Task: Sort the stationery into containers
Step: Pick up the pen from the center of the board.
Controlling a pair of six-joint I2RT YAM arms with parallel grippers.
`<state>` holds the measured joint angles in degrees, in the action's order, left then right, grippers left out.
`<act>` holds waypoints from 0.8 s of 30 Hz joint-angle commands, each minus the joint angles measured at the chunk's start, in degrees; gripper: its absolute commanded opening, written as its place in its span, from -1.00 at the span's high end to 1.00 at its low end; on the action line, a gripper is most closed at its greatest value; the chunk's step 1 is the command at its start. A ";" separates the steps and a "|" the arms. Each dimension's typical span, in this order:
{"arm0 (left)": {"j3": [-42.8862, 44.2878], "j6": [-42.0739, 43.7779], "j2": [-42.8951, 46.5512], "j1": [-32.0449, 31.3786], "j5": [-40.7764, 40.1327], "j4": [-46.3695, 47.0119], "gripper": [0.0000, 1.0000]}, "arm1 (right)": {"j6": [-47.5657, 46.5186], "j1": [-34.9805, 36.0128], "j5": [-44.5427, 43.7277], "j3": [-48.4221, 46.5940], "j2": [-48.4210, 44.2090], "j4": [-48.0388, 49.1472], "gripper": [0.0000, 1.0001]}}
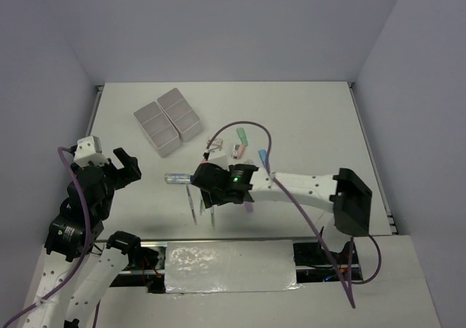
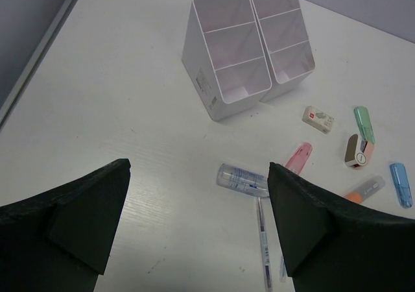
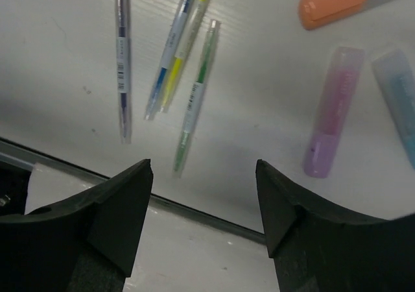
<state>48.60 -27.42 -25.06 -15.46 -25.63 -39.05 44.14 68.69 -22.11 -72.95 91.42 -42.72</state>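
On the left side of the table (image 1: 306,116), the left tool (image 2: 198,169) hangs above the surface with its jaws spread wide and nothing between them. Further back and just to its right stands the block of six white bins (image 1: 169,121), two by three, set at an angle to the table edge. Right of the left tool, near the middle, a clear blue-capped tube (image 2: 241,178) lies flat, and four thin pens (image 3: 194,97) lie close together just nearer the arm bases, roughly parallel. The right tool (image 3: 204,169) hovers over these pens, jaws wide apart, gripping nothing. Beyond it lie a white eraser (image 2: 318,118), a pink highlighter (image 2: 298,156), a small brown-and-white item (image 2: 355,152) and a green highlighter (image 2: 364,124), all loose on the table and apart from the bins. Furthest right sit the orange highlighter (image 3: 337,3), the purple highlighter (image 3: 332,120) and the blue highlighter (image 3: 399,91), the last two side by side.
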 commanded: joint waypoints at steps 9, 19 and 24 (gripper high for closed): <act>0.09 -0.35 3.43 -0.18 1.19 1.87 -0.99 | 1.74 1.01 2.33 -7.47 13.25 2.74 -0.22; 0.27 -0.53 4.49 -0.44 0.67 1.52 -0.99 | 2.00 -0.39 4.71 -7.65 20.02 2.99 0.00; 0.18 -0.62 5.11 -0.62 0.49 1.52 -0.99 | 1.48 -0.75 6.11 -7.47 21.17 4.05 0.09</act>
<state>48.60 -27.42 -20.91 -15.73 -24.99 -39.03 45.32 68.25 -16.58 -79.50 112.05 -40.66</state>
